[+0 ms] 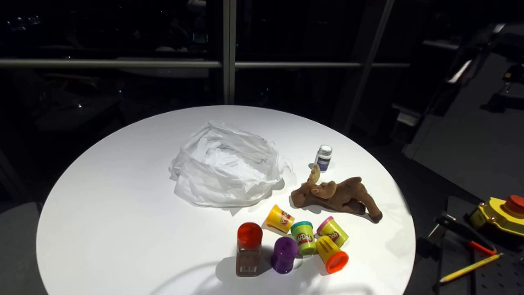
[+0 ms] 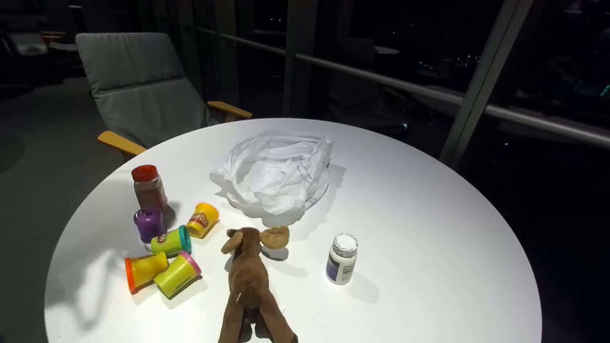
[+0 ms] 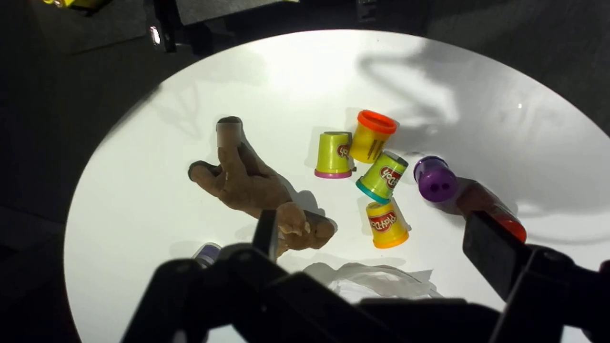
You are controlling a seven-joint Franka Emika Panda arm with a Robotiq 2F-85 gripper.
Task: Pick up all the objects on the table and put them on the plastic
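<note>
The crumpled white plastic bag point(image 1: 204, 188) lies open on the table in both exterior views. A brown plush moose point(image 1: 344, 196) lies beside it, with a white bottle point(image 2: 342, 259) standing near. A yellow tub point(image 3: 387, 226), a green tub with teal lid point(image 3: 382, 177), a green tub with pink lid point(image 3: 333, 153) and a yellow tub with orange lid point(image 3: 372, 138) lie clustered. A purple container point(image 1: 284, 255) and a red-lidded jar point(image 1: 249, 250) stand beside them. My gripper point(image 3: 379, 240) is open and empty above the table, out of both exterior views.
The round white table point(image 1: 123, 205) has a curved edge. A grey chair point(image 2: 138, 90) stands behind it. A yellow emergency stop point(image 1: 497, 217) and a pencil point(image 1: 470, 268) lie on a dark surface beside the table. Window frames point(image 1: 229, 53) stand close behind.
</note>
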